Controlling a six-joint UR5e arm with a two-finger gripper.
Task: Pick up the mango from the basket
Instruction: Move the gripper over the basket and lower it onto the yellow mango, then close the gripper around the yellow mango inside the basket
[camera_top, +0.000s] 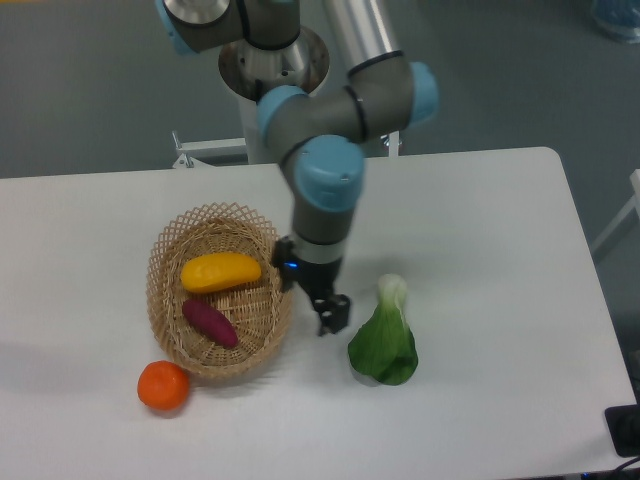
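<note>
The yellow-orange mango (220, 271) lies in the upper half of the oval wicker basket (163, 248) at the table's left. My gripper (310, 294) hangs over the basket's right rim, just right of the mango and apart from it. It stands open, and nothing is held between its fingers (335, 313).
A dark purple sweet potato (210, 322) lies in the basket below the mango. A round orange (163, 386) sits on the table at the basket's lower left. A green bok choy (384, 342) lies right of the gripper. The robot's base column (272, 75) stands behind.
</note>
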